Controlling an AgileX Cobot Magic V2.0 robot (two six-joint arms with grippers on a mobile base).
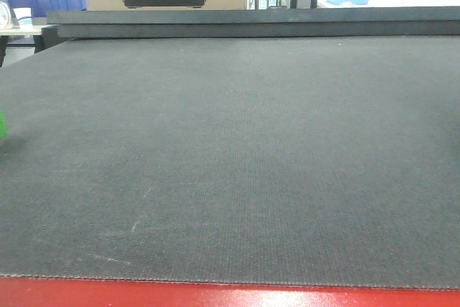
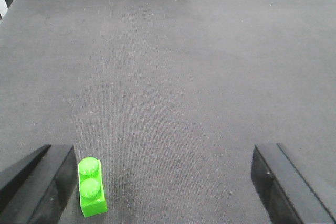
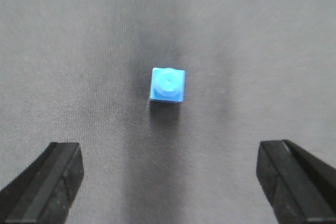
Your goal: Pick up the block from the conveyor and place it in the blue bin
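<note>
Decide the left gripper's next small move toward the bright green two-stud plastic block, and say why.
Probably shift the left gripper sideways, toward the image left, until the bright green two-stud plastic block sits centred. The jaws are open, but the block lies on the dark woven conveyor belt close beside one finger, well off centre.

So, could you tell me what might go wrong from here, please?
The green block lies off-centre, right beside one finger of the open left claw; closing may knock it aside. The open right claw hangs over a blue block and might take that instead.
</note>
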